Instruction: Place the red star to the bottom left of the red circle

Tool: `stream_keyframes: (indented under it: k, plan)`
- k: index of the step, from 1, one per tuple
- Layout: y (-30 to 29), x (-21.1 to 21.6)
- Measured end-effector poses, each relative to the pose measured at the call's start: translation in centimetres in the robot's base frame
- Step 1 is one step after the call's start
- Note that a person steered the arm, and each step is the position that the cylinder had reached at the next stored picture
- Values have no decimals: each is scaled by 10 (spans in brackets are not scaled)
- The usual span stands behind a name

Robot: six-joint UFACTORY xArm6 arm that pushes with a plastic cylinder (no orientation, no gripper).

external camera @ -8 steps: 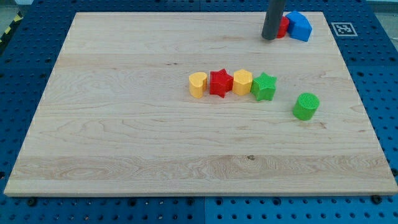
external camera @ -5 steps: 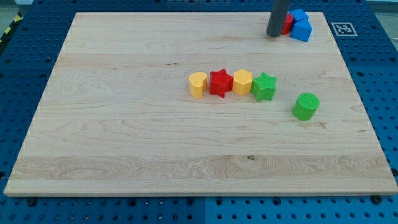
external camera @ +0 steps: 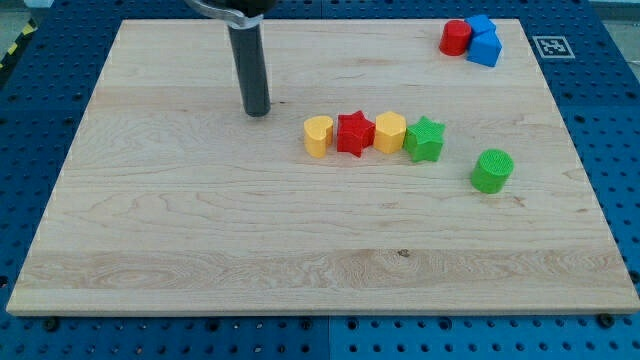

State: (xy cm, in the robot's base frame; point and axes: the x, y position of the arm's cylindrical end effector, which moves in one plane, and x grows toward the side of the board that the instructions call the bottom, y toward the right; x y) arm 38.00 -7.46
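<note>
The red star (external camera: 354, 132) lies in a row at the board's middle, between a yellow heart (external camera: 318, 135) on its left and a yellow hexagon (external camera: 390, 131) on its right. The red circle (external camera: 456, 37) sits at the view's top right, touching blue blocks (external camera: 483, 41). My tip (external camera: 258, 111) rests on the board to the upper left of the yellow heart, apart from it and far left of the red circle.
A green star (external camera: 425, 138) ends the row on the right. A green cylinder (external camera: 492, 170) stands alone lower right of it. The wooden board (external camera: 200, 230) lies on a blue perforated table.
My tip has moved from beside the red circle at the top right far leftward and down to a spot upper left of the yellow heart. The red circle and one blue block beside it have shifted slightly; no other block has moved.
</note>
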Motion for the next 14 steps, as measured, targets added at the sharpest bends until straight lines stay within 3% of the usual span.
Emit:
stream_keyframes:
  k: [2,4,6,14]
  plan:
    - [48,34]
    - [100,111]
    - [117,134]
    - [112,2]
